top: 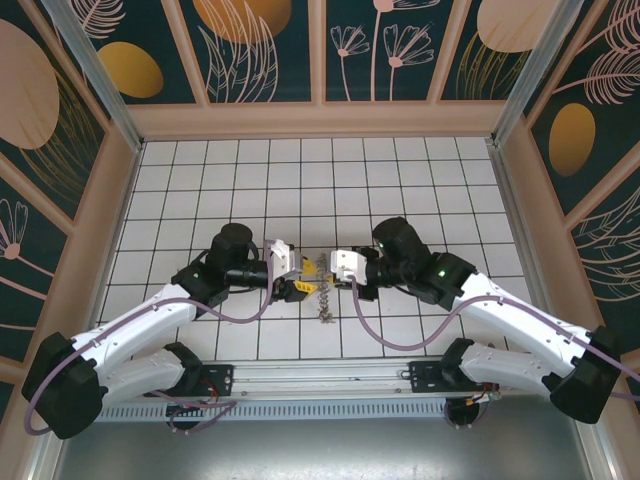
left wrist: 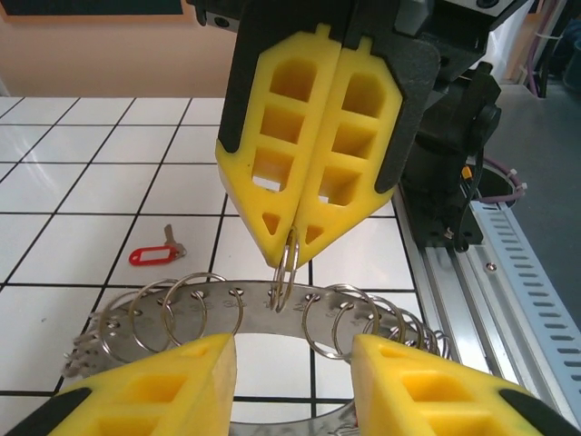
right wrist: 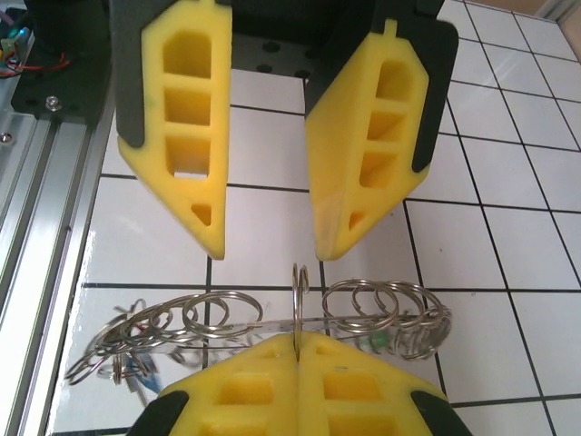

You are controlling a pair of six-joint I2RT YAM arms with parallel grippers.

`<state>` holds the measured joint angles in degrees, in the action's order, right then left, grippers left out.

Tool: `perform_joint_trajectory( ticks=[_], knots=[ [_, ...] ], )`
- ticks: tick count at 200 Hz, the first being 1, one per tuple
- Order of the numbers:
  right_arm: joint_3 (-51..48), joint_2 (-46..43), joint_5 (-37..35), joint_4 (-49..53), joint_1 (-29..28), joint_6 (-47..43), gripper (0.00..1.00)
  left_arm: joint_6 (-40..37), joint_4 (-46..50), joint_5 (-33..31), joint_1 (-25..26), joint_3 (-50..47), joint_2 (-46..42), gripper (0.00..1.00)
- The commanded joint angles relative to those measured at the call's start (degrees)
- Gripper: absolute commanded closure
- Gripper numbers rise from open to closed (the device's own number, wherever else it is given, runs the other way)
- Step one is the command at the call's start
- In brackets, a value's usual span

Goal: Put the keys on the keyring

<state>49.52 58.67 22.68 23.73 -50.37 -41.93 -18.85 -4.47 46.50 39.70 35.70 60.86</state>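
1. Red key (left wrist: pixel 154 255) lies flat on the tiles, well apart from the keyring (left wrist: pixel 259 307).
2. Left gripper (right wrist: pixel 270 247) faces the keyring with its jaws parted and empty. It should take the key by its plastic head, leaving the hole free.
3. Keyring sits between the two grippers, its rim hung with loops.
4. Right gripper (left wrist: pixel 290 247) is clamped on one small ring (left wrist: pixel 287 277). Best to hold that ring steady and upright for threading.

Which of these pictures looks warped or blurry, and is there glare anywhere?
Top view: wide lens splays the walls outward, light even. Left wrist view: keyring sharp, no harsh glare on tiles. Right wrist view: sharp too, its small rings glint mildly.
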Motion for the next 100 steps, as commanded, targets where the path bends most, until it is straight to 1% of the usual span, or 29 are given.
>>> perform_joint_trajectory(
  ticks=[1, 31, 52, 78, 100],
  knots=[
    [2.6, -0.3, -0.6, 2.0, -0.4, -1.7, 1.00, 0.1, -3.0, 2.4, 0.3, -0.5, -1.0, 0.62],
    [4.0, 1.6, -1.1, 5.1, -1.2, -2.1, 1.00, 0.8, -4.8, 2.9, 0.2, -1.8, -1.4, 0.64],
    [3.9, 1.8, -0.7, 4.5, -1.3, -1.9, 1.00, 1.5, -6.5, 2.9, 0.2, -2.4, -1.1, 0.64],
    [4.2, 2.7, -0.5, 4.5, -1.3, -2.0, 1.00, 5.4, -12.1, 4.3, 0.8, -3.6, 0.2, 0.67],
    [4.5, 3.2, -0.3, 4.4, -1.4, -2.2, 1.00, 3.9, -9.8, 2.1, 2.8, -2.2, 1.3, 0.69]
  ],
)
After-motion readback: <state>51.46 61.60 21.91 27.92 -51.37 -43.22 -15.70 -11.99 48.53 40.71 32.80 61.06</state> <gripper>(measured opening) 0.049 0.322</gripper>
